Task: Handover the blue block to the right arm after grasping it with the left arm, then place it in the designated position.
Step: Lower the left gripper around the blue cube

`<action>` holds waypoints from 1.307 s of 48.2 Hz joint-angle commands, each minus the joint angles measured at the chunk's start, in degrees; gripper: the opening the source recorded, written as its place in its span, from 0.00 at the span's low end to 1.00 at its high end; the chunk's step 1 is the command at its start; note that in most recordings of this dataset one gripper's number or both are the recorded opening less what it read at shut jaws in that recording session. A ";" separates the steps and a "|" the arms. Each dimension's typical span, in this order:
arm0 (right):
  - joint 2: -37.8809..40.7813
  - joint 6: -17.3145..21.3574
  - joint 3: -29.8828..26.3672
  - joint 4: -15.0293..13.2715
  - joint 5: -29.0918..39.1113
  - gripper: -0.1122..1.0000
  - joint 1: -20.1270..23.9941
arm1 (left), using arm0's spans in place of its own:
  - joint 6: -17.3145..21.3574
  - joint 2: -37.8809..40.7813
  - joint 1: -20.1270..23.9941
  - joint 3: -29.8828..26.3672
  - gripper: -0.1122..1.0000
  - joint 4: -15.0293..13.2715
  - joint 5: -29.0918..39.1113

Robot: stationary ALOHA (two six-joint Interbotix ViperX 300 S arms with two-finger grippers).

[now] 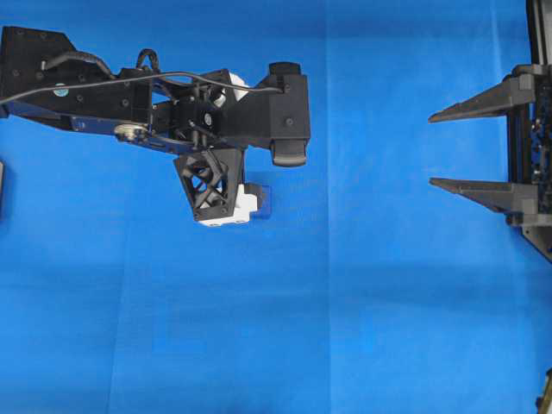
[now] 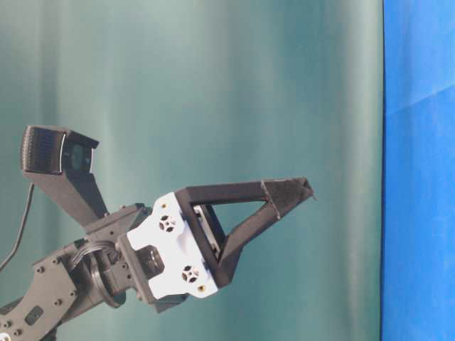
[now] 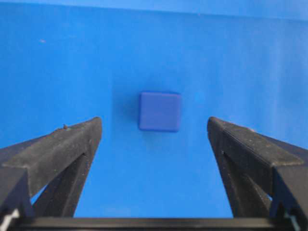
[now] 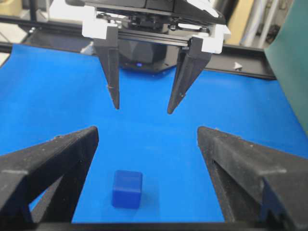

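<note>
Block sat ungrasped on cloth under wide-open, empty left gripper; right gripper open, empty; grasp, handover, placement remained.

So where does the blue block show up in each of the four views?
Overhead: blue block left of centre, mostly hidden under the left gripper.
Table-level: not in view.
Left wrist: centre, ahead of the open fingers.
Right wrist: bottom, left of centre.
Shared landmark: the blue cloth.
</note>
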 commanded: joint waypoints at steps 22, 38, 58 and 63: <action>0.35 -0.09 -1.58 -0.09 -0.09 0.97 -0.09 | -0.09 -0.79 0.00 -1.32 0.94 0.18 -0.26; 0.26 -0.09 -1.58 -0.09 -0.18 0.97 -0.09 | -0.26 -0.70 0.00 -1.14 0.94 0.09 -0.44; 0.44 -0.18 -1.58 -0.09 -0.09 0.97 0.00 | -1.14 -0.44 0.00 8.44 0.94 0.09 -14.33; 0.44 -0.18 -1.58 -0.09 -0.09 0.97 -0.09 | -1.93 0.70 0.00 10.81 0.94 0.09 -17.67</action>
